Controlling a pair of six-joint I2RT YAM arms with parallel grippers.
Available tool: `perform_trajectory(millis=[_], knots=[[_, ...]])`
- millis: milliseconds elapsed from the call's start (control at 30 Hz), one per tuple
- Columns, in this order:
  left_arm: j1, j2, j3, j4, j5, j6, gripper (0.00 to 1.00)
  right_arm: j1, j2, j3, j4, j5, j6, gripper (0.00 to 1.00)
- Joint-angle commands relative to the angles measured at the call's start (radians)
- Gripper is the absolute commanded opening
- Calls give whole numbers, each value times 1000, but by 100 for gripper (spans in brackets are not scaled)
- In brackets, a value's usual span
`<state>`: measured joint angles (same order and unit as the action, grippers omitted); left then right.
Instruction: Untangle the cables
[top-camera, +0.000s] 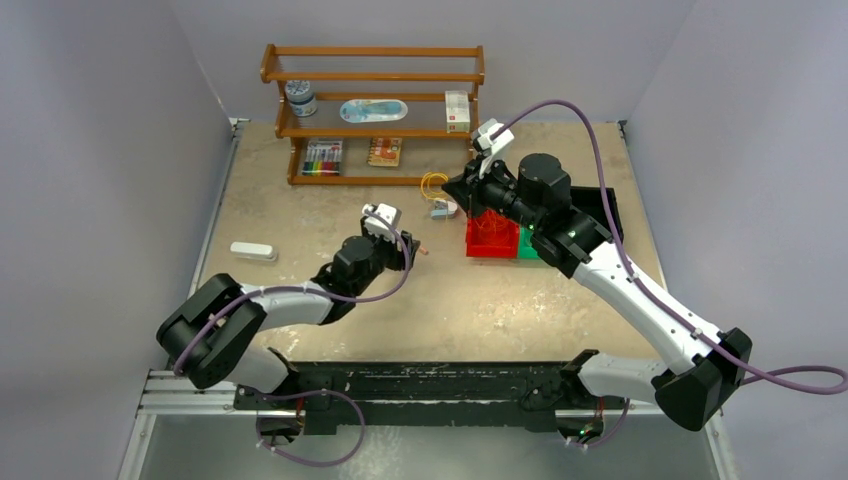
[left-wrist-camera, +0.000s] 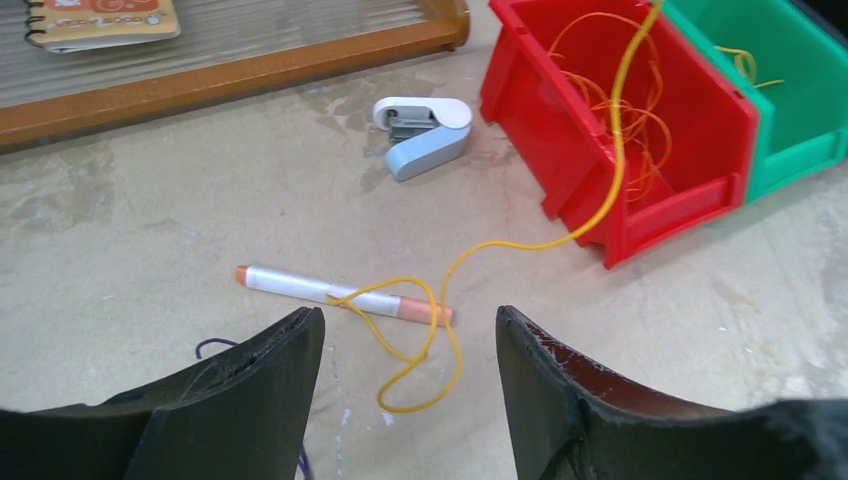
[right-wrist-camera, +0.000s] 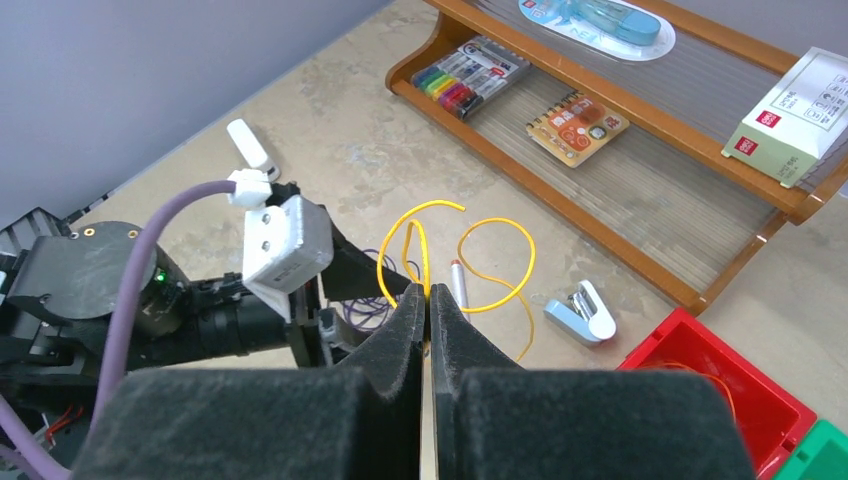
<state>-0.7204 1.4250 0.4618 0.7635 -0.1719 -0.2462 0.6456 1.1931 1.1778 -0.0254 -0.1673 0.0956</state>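
The right fingers (right-wrist-camera: 400, 335) were pinched shut on the yellow cable (left-wrist-camera: 530, 245), which hung beside the red bin (left-wrist-camera: 670, 200). Its loop lay across the pen (left-wrist-camera: 320, 288) on the surface. The open left fingers (left-wrist-camera: 270, 370) hovered over that loop, and the next move was likely to close on it and draw it free.

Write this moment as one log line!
left gripper: open near pen | right gripper: shut on yellow cable | orange cables: in red bin

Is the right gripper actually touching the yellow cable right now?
Touching. The right wrist view shows the right gripper shut, with the yellow cable running straight into the pinch between its fingertips.
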Motion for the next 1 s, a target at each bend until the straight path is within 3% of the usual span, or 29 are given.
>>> perform_trajectory(millis=[0, 300, 567, 767, 967], knots=[[-3, 39, 70, -25, -100, 48, 61, -4, -24, 10, 42, 5, 16, 0], [-3, 113, 136, -77, -83, 42, 40, -4, -37, 5, 40, 16, 18, 0], [-3, 26, 219, -247, -135, -45, 0, -4, -88, -25, 69, 113, 16, 0], [-3, -94, 310, -400, -198, -140, 0, -4, -200, -53, 92, 416, -16, 0], [-1, -106, 370, -527, -299, -170, 0, -6, -279, -72, 93, 768, -31, 0]])
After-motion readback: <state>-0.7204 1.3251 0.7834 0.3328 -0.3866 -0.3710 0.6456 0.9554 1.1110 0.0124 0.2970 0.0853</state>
